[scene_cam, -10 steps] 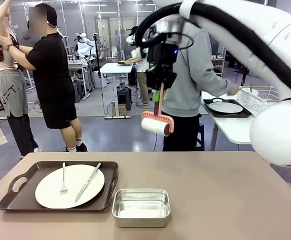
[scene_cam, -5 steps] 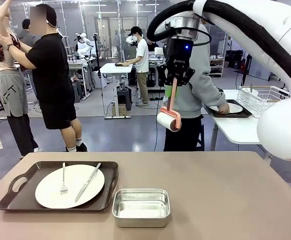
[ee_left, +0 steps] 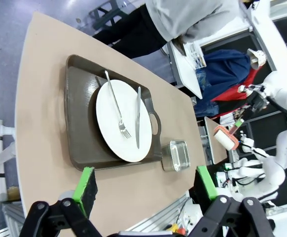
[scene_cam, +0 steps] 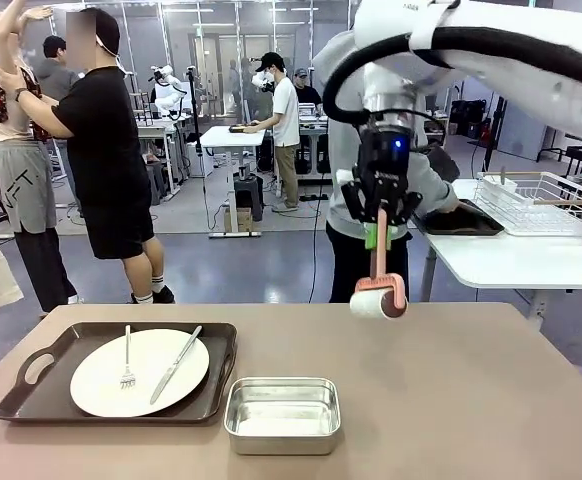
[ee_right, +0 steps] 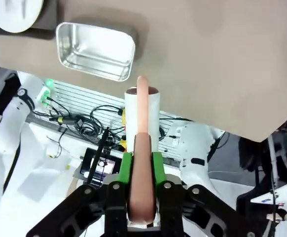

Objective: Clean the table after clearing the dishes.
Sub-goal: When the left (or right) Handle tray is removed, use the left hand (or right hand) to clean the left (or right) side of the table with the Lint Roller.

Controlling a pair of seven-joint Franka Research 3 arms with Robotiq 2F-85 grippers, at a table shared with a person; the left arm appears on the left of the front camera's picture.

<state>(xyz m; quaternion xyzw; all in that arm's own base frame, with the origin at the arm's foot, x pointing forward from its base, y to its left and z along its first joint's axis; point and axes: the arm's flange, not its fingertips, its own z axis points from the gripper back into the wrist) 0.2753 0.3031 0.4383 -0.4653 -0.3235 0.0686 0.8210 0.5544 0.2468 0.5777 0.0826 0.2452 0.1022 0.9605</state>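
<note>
Bright even light, fisheye wrist views

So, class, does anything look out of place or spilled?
No spills, but a dark brown tray with round white plate, fork and knife sits on the taupe table while the right gripper holds a pink-handled roller.

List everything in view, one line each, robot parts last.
table: one, brownish, foreground.
tray: one, dark brown, table's left.
plate: one, white, on tray.
fork: one, silver, on plate.
knife: one, silver, on plate.
pan: one, steel, beside tray.
lint roller: one, pink and white, near table's far edge.
wire rack: one, white, on side table at right.
person: one, grey top, behind table.
left gripper: one, black, open above table.
right gripper: one, black, shut on lint roller.
</note>
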